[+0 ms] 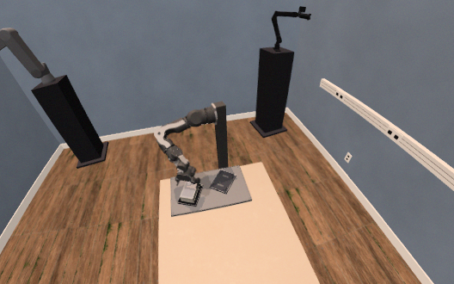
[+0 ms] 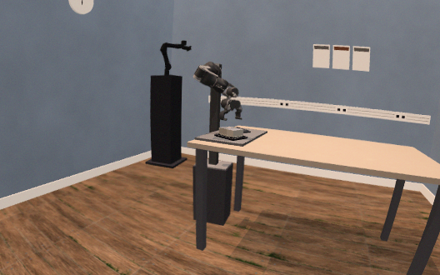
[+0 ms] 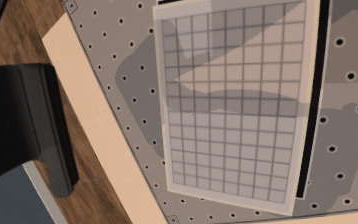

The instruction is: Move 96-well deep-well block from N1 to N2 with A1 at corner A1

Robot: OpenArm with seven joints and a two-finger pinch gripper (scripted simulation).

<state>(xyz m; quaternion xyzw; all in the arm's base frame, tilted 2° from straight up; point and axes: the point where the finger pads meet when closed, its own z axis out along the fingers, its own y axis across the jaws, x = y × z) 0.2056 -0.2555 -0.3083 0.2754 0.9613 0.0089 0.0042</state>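
The 96-well deep-well block (image 3: 236, 102) fills the centre and right of the wrist view, its pale grid of square wells seen from straight above and crossed by grey shadow. The gripper (image 1: 187, 175) hangs over it with its fingers spread and nothing between them; in the exterior view it sits above the block with a gap showing, apart from it. One dark finger (image 3: 50, 135) juts in from the left edge of the wrist view, off to the side of the block and over the table edge.

The block rests in the black plate nest N1 (image 1: 190, 194), at the lower left of the grey perforated base plate (image 1: 233, 199) in the top view (a black strip of that nest shows along the block's right side in the wrist view). The plate nest N2 (image 1: 223, 181) lies to the upper right on the same plate, dark, with no block in it. I cannot tell where the cut-off corner is.

The base plate lies at the far end of a light wooden table (image 1: 233, 241) on dark legs. Round it is a brown plank floor (image 1: 82, 224), blue-grey walls with white skirting, two black pedestals (image 1: 273, 88) carrying robot arms, and a white wall rail (image 1: 401, 138).
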